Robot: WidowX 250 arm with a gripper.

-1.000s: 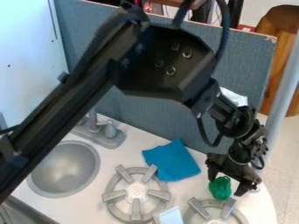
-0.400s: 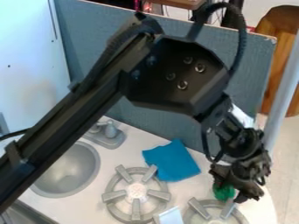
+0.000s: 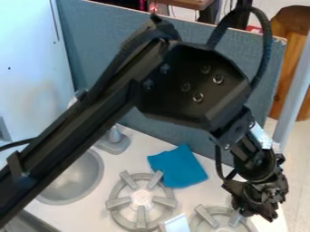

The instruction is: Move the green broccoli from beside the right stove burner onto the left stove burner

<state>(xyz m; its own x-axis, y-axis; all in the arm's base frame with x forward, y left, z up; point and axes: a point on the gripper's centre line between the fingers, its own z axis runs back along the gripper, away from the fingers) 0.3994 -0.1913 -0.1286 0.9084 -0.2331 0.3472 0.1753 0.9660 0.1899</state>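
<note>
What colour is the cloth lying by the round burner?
The cloth is bright blue. It shows best in the camera view.

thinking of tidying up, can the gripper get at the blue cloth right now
Probably yes, if the gripper is empty: it hangs over the counter, and the blue cloth lies beside a burner with nothing on top.

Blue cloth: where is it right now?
In the camera view, the blue cloth lies on the counter, below the blue-grey panel, just above and right of the left burner and left of the gripper.
</note>
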